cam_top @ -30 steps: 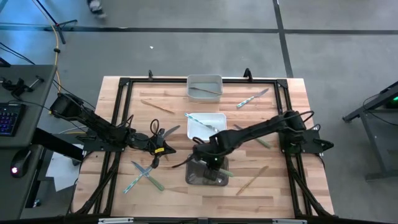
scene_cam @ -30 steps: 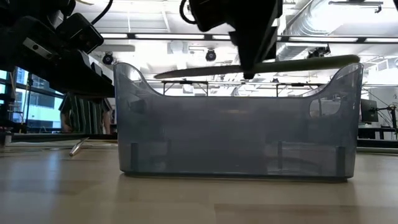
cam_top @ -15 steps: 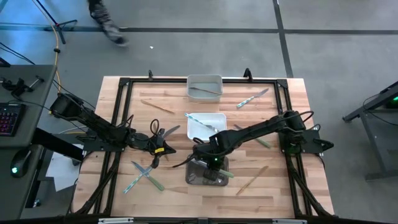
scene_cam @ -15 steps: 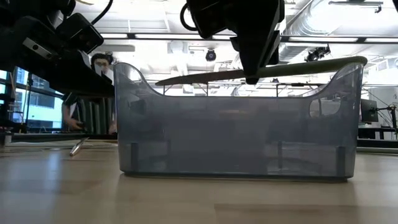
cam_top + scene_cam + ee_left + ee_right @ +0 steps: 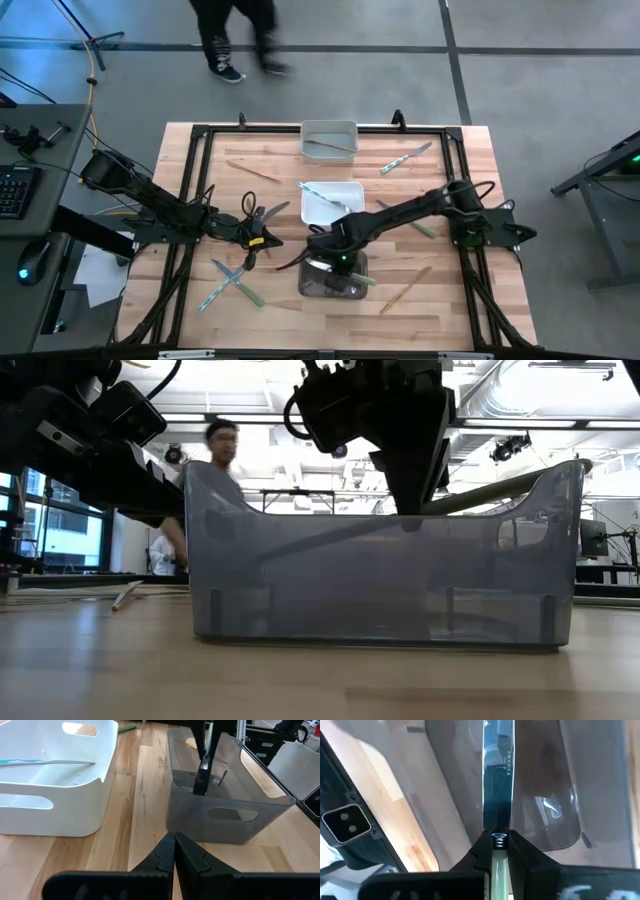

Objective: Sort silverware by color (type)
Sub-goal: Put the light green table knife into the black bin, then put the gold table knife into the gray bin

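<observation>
Held knife: a green-handled knife [image 5: 497,795] is clamped by the right gripper [image 5: 498,841] where blade meets handle; in the low view it slopes, the blade end down inside the grey bin [image 5: 380,610] and the handle resting over the bin's right rim.
Right gripper: grasping the knife, reaching down into the grey bin at the near middle of the surface [image 5: 440,300].
Grey bin: translucent, just near of the white bin [image 5: 350,195].
White bin: holds a blue-handled piece [image 5: 30,762].
Far bin [image 5: 330,130]: at the far edge, one utensil inside.
Loose silverware: crossed pieces [image 5: 232,280] at near left, tan-handled ones [image 5: 405,290] at near right and far left, a blue-handled one [image 5: 405,158] at far right.
Left gripper [image 5: 174,852]: clenched on nothing, hovering left of the bins.
Person [image 5: 235,35]: walking on the floor beyond the surface.
</observation>
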Robot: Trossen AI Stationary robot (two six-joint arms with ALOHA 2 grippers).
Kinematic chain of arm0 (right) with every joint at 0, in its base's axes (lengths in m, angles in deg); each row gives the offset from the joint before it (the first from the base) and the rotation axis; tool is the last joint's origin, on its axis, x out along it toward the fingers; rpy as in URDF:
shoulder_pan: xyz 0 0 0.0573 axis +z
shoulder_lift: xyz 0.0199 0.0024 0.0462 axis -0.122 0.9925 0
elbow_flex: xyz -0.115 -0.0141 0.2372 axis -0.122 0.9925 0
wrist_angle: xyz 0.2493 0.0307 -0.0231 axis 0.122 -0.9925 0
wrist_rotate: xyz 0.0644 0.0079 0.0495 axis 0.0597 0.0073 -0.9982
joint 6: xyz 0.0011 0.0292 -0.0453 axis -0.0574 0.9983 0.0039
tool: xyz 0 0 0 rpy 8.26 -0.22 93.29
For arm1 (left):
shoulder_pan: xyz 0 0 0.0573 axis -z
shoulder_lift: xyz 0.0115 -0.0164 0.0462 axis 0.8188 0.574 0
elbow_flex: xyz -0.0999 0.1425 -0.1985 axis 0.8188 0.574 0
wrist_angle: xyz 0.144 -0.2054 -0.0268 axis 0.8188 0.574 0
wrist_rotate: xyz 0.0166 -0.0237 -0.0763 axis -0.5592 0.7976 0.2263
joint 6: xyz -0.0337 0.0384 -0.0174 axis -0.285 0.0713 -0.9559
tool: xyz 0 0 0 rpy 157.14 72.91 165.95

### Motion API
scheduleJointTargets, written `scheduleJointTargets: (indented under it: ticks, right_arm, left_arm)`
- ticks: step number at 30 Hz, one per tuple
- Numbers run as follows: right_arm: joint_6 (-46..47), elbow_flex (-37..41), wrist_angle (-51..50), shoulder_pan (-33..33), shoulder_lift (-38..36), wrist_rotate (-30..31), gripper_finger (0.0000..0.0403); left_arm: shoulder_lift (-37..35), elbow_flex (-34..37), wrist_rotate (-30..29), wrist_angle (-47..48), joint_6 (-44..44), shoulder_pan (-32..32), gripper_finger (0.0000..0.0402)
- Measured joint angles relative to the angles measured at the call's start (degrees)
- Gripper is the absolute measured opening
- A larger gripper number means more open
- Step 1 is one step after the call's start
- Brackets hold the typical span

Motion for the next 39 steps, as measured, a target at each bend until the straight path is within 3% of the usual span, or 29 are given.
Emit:
scheduleJointTargets:
  ticks: [8,17,21,25,30,32,34,39]
  right_arm:
    - [1.09,0.00,0.52,-0.79,0.00,1.42,0.0017]
    - [-1.10,-1.78,-1.27,-0.79,0.02,2.14,0.0115]
    - [-4.23,-6.00,-5.12,0.06,0.02,4.51,0.0135]
    - [-10.32,-9.96,-10.50,2.55,0.02,12.10,0.0114]
    - [-15.91,-8.63,-7.41,7.34,-2.05,17.28,0.0027]
    - [-17.00,-6.46,-3.60,9.32,-3.29,20.16,0.0008]
    - [-18.41,-2.90,1.29,10.76,-4.93,22.73,0.0014]
    - [-23.70,12.27,22.05,12.17,-10.76,23.41,0.0002]
  left_arm:
    - [0.00,0.00,0.00,0.00,-0.02,0.00,0.0000]
    - [0.00,0.01,0.00,0.00,-0.31,0.00,0.0000]
    - [0.00,0.01,0.00,0.02,-0.50,0.00,0.0000]
    - [0.00,0.01,0.00,0.04,-0.52,0.02,0.0000]
    - [0.01,0.00,0.00,0.73,-0.48,1.17,0.0000]
    - [0.01,0.01,-0.01,0.87,-0.48,1.82,0.0000]
    - [0.00,0.01,-0.61,1.07,-0.46,2.48,0.0000]
    - [0.00,0.01,-2.15,1.05,-0.46,3.68,0.0000]
